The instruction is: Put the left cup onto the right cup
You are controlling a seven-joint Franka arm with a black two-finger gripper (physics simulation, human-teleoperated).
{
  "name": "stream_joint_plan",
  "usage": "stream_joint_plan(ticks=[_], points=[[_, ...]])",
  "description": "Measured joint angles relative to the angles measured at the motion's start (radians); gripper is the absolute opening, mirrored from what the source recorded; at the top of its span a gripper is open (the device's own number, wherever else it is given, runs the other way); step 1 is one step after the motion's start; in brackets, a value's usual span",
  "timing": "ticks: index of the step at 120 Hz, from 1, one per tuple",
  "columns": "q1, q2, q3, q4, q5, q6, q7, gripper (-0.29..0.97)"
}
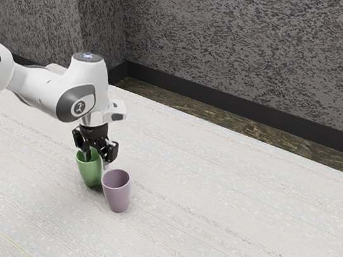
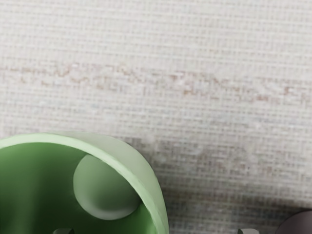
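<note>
Black fingers [image 1: 109, 150] wide apart astride rim of smooth, tapered green cup [image 1: 91, 169], mauve cup [image 1: 116, 190] just beside.

green cup [image 1: 91, 169] with open mouth up, mauve cup [image 1: 116, 189] just beside it
</note>
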Motion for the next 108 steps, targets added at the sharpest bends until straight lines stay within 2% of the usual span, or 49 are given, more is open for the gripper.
stream_joint_plan(ticks=[108], points=[[0.01,0.039,0.0,0.0,0.0,0.04,0.005,0.3]])
